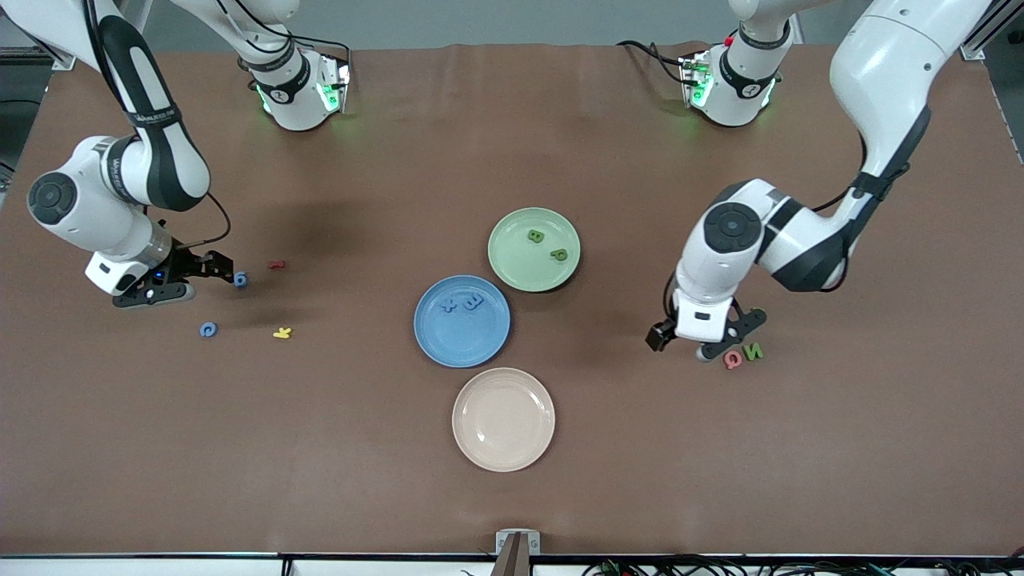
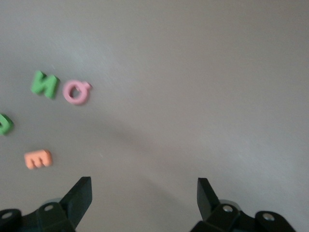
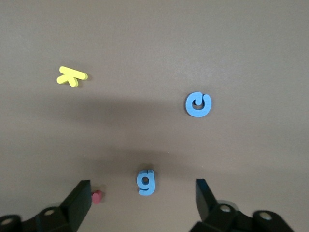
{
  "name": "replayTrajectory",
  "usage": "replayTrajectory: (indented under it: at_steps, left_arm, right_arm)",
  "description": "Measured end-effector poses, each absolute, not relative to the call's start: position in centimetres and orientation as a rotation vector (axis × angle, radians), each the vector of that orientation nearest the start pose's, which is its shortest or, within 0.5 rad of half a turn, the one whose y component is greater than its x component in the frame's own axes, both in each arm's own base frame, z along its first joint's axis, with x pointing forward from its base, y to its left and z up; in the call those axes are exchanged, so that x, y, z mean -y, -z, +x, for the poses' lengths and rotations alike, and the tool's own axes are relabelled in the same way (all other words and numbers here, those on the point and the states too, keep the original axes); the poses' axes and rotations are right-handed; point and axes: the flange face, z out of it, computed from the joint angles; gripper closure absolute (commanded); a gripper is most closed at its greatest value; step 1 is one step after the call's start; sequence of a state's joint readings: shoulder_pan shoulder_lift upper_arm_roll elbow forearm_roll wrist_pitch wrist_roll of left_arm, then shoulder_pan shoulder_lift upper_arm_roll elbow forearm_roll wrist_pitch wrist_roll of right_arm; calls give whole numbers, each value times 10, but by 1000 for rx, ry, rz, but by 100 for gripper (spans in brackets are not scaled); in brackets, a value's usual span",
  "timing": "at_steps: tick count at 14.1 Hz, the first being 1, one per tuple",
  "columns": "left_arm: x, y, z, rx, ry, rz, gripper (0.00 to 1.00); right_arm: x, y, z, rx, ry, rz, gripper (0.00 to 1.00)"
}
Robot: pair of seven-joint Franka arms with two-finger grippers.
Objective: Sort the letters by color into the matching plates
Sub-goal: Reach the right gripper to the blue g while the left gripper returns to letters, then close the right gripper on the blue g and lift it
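Toward the right arm's end of the table, my right gripper (image 1: 226, 268) (image 3: 143, 184) hangs low over a blue letter g (image 1: 240, 279) (image 3: 146, 181). It is open, with the g between the fingers and touching neither. A second blue letter (image 1: 208, 329) (image 3: 198, 104) lies nearer the front camera. The blue plate (image 1: 448, 344) holds two blue letters (image 1: 474, 301). The pale green plate (image 1: 512, 268) holds two green letters (image 1: 535, 236). My left gripper (image 1: 707, 342) (image 2: 144, 186) is open over bare table beside a green N (image 1: 753, 351) (image 2: 45, 84). Another green letter (image 2: 5, 123) shows at the frame's edge.
A red letter (image 1: 277, 264) (image 3: 96, 196) and a yellow letter (image 1: 282, 333) (image 3: 72, 76) lie near the blue ones. A pink Q (image 1: 732, 359) (image 2: 76, 92) lies next to the N, with an orange E (image 2: 38, 159) close by. A beige plate (image 1: 503, 418) sits nearest the front camera.
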State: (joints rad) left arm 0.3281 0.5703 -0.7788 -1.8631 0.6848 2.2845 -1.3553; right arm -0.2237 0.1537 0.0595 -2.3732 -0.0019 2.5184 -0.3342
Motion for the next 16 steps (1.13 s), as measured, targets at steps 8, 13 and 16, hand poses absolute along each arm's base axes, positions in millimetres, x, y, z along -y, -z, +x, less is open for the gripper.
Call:
replayTrajectory:
  at_steps: [8,13,16]
  left_arm:
    - [108,-281,619,751,149,-2954,6]
    - [76,-272,614,704,104,-2958,7]
    - [65,-269,613,687,92,-2959,7]
  right_arm:
    - [79,-208,482,268,-39,-3110,28]
    - [82,-186,480,300,-37,-3104,30]
    - [85,-183,477,292,-49,-3102,36]
